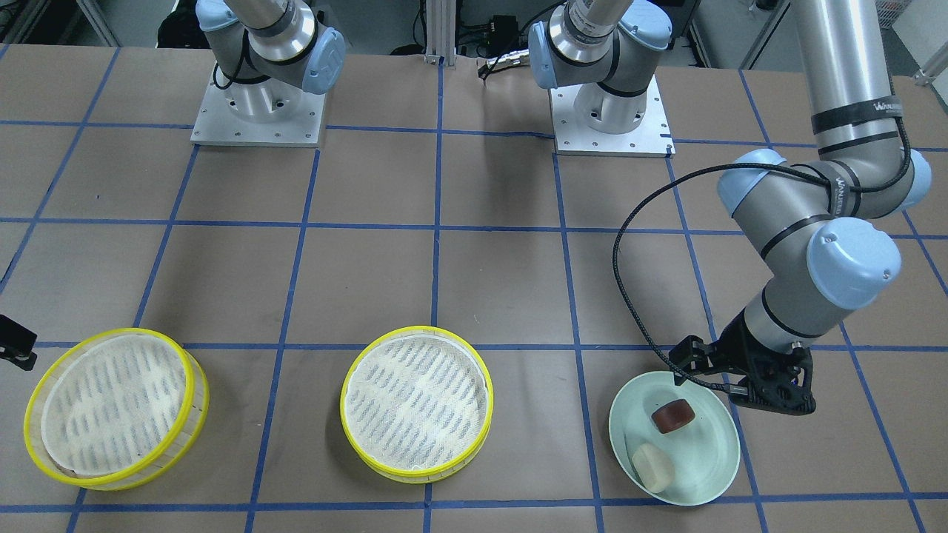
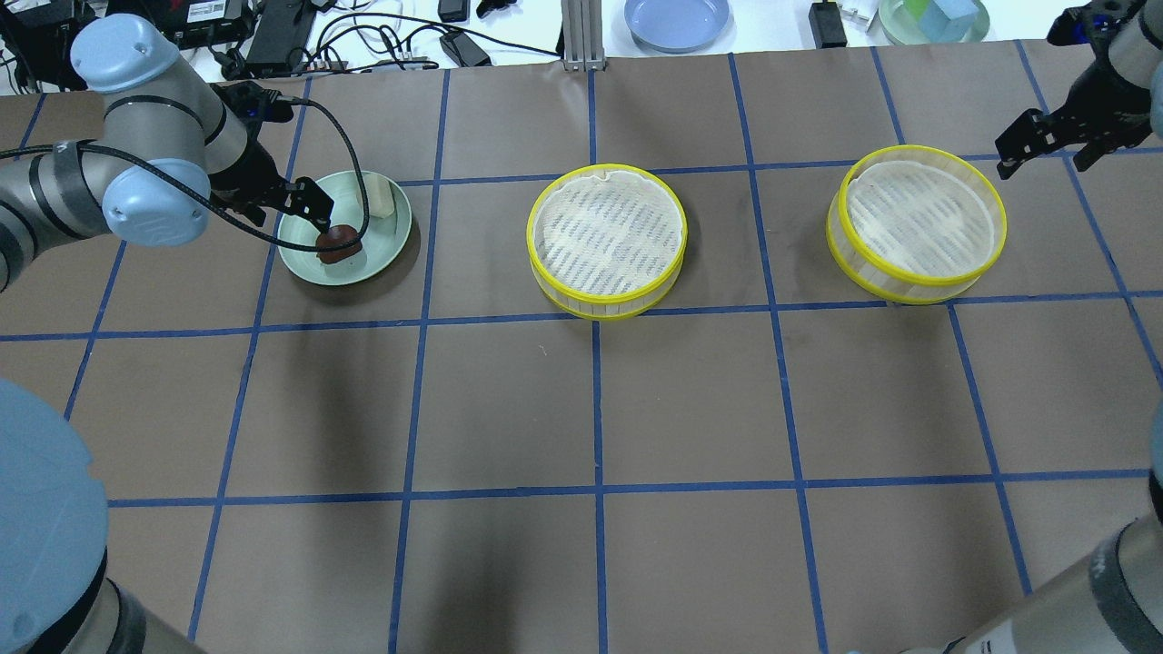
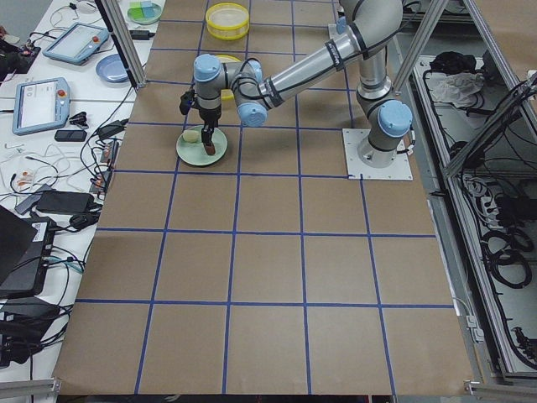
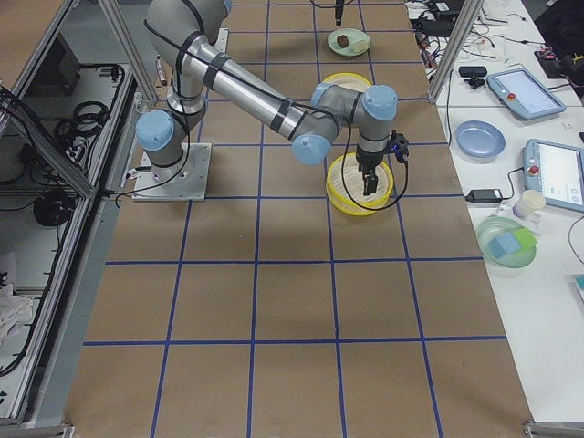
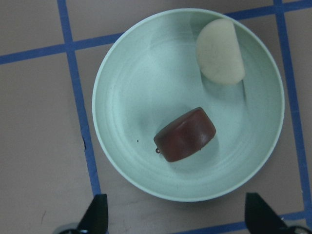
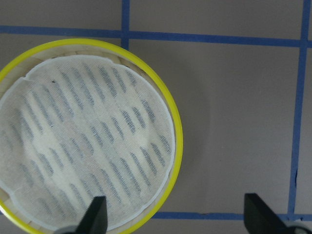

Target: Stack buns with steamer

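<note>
Hovering spread, left claw (image 5: 178,217) sits near brown bun (image 5: 185,135) (on green plate (image 5: 127,100)).

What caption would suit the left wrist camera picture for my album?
The open left gripper hovers above a green plate holding a brown bun and a cream bun.

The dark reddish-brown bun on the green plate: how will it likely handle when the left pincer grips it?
The brown bun looks like a short puck with a rounded side, so it may roll if nudged edgewise. Its surface seems smooth, and the plate is dished, so it could slide. It looks small and probably light.
</note>
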Robot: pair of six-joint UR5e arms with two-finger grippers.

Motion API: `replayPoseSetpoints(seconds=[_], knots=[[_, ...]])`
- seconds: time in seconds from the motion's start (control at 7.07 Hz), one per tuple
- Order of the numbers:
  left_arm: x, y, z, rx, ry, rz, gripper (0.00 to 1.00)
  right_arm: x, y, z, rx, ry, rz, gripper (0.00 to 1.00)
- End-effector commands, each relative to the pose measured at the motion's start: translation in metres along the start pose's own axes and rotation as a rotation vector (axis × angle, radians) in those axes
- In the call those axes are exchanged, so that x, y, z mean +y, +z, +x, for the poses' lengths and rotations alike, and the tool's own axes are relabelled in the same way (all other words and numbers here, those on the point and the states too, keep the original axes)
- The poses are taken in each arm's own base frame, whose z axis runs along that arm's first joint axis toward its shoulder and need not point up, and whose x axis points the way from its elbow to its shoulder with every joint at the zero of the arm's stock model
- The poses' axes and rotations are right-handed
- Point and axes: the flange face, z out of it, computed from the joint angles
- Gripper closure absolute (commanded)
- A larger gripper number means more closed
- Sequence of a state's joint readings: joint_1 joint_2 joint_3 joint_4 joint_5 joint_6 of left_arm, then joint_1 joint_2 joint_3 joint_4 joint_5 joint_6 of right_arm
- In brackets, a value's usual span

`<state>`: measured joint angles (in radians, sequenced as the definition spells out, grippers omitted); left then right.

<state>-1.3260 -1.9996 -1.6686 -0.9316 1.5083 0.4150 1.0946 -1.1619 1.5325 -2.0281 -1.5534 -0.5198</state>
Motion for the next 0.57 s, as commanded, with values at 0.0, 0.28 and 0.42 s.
replayPoseSetpoints(seconds=[0.0, 0.28, 0.42], knots=[[-0.024, 0.017, 0.004, 0.117, -0.007, 0.114, 0.00, -0.001, 0.036, 0.017, -0.020, -0.012, -0.029, 0.00], [-0.043, 0.036, 0.001, 0.171, -0.079, 0.148, 0.00, -0.002, 0.061, 0.017, -0.056, -0.008, -0.050, 0.00], [-0.048, 0.050, 0.000, 0.183, -0.082, 0.162, 0.00, -0.005, 0.069, 0.016, -0.076, -0.004, -0.048, 0.00]])
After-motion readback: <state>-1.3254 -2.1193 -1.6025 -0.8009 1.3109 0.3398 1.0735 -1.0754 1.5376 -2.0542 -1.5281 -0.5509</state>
